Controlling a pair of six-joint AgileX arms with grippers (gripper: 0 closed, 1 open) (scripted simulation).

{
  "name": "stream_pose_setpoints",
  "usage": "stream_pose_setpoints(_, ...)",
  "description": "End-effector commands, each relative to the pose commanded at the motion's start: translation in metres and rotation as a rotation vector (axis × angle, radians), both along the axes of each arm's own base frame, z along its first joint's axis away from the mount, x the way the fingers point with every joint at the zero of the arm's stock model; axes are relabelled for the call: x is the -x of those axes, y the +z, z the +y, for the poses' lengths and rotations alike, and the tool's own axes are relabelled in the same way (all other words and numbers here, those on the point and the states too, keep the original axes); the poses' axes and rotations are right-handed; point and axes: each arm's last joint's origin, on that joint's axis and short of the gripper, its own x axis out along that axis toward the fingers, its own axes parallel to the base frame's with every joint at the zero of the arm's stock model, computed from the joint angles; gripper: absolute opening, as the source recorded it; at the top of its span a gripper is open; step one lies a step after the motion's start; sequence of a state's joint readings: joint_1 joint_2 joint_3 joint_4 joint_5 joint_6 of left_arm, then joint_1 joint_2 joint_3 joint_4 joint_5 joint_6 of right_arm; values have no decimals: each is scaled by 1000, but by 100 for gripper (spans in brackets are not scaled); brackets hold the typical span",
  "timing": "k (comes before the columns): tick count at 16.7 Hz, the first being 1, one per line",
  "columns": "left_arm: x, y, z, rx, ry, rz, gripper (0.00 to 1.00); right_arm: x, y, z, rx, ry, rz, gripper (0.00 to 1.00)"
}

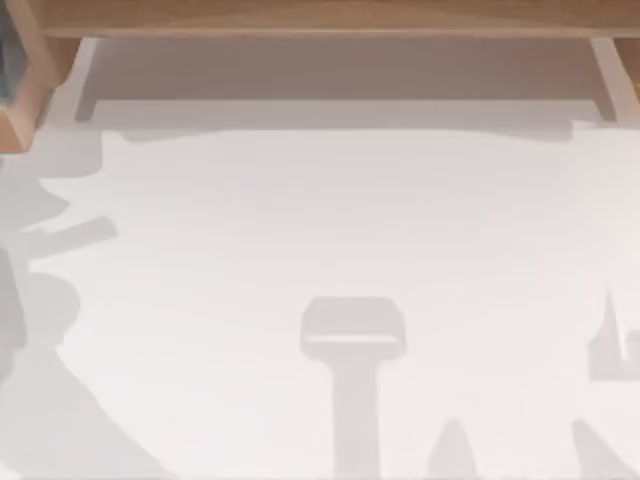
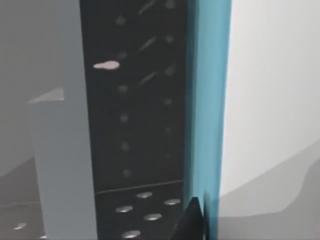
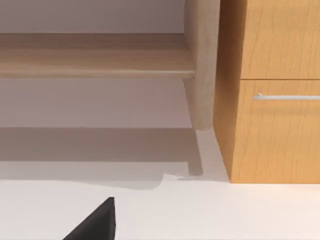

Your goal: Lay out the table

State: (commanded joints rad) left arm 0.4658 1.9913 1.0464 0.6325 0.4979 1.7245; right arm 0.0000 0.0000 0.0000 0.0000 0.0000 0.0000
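Note:
The table (image 1: 330, 220) is a broad, plain white top with nothing standing on it in the top view; only grey shadows fall across it. In the left wrist view, a black part of my left gripper (image 2: 192, 222) juts in close to a dark panel. A black part of my right gripper (image 3: 95, 222) hangs over the white table (image 3: 225, 210) in the right wrist view, facing the wooden furniture at the table's far side.
A wooden shelf (image 1: 330, 18) runs along the far edge, with a post (image 3: 202, 65) beneath it. A wooden cabinet (image 3: 275, 125) with a metal drawer handle (image 3: 285, 96) stands beside it. By the left gripper is a dark perforated panel (image 2: 140, 125) with a teal edge (image 2: 210, 100).

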Motion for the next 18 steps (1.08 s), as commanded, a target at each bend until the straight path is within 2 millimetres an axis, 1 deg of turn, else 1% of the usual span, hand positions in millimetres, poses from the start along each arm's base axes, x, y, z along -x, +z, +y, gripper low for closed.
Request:
stream_pose_setpoints(5, 0, 0, 0, 0, 0, 0, 98, 0, 0, 0, 0, 0, 0, 100)
stream_pose_setpoints(6, 0, 0, 0, 0, 0, 0, 100, 0, 0, 0, 0, 0, 0, 100)
stream_pose_setpoints(15, 1, 1, 1, 0, 2, -2, 100, 0, 0, 0, 0, 0, 0, 100)
stream_pose_setpoints(18, 12, 5, 0, -1, -4, -11, 100, 0, 0, 0, 0, 0, 0, 100)
